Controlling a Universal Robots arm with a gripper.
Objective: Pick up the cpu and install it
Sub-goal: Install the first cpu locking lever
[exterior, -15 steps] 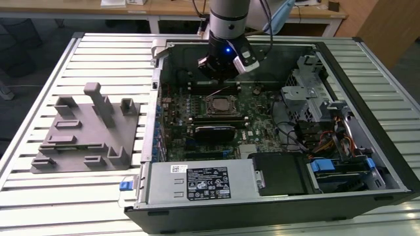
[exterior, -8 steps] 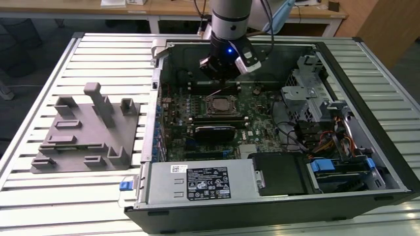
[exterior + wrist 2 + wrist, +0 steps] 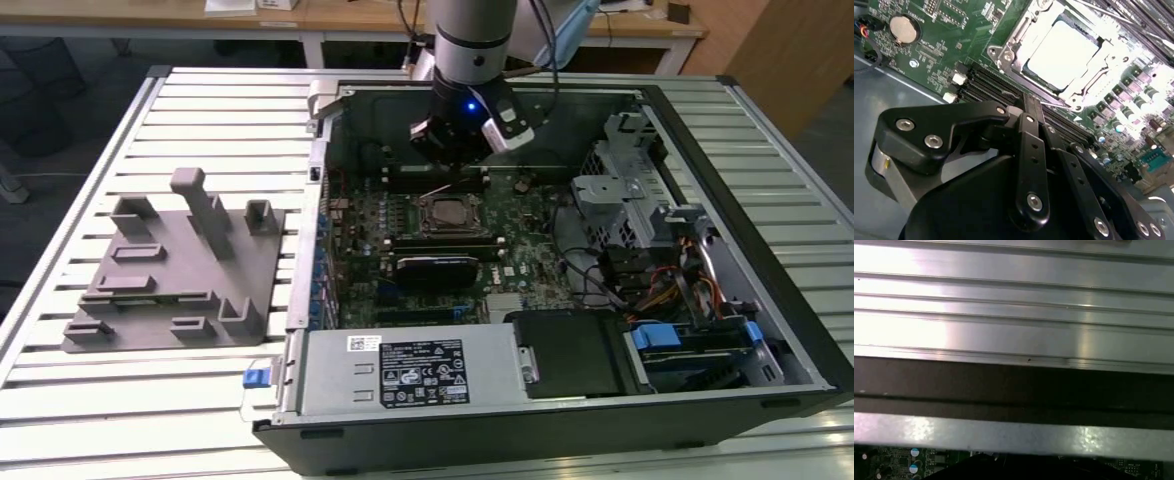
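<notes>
Sitting in socket (image 3: 1054, 55), cpu (image 3: 1061, 52): pale square top; seemingly flat

Printed labels on the power supply (image 3: 400, 372) near the case front, too small to read; no other legible text.

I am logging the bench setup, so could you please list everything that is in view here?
cpu: one, pale silver-white, seated in the motherboard socket frame.
Motherboard: one, green, flat inside the open case.
Computer case: one, black, lying open on the table.
Power supply: one, silver-grey, along the case's near edge.
Fixture: one, grey plastic, at the exterior view's left beside the case.
Table: one, ribbed silver aluminium, beneath everything.
Coin battery: one, silver, on the motherboard.
Gripper: one, black, above the board just behind the socket, holding nothing visible.
Arm: one, silver-grey, descending from the far side.
</notes>
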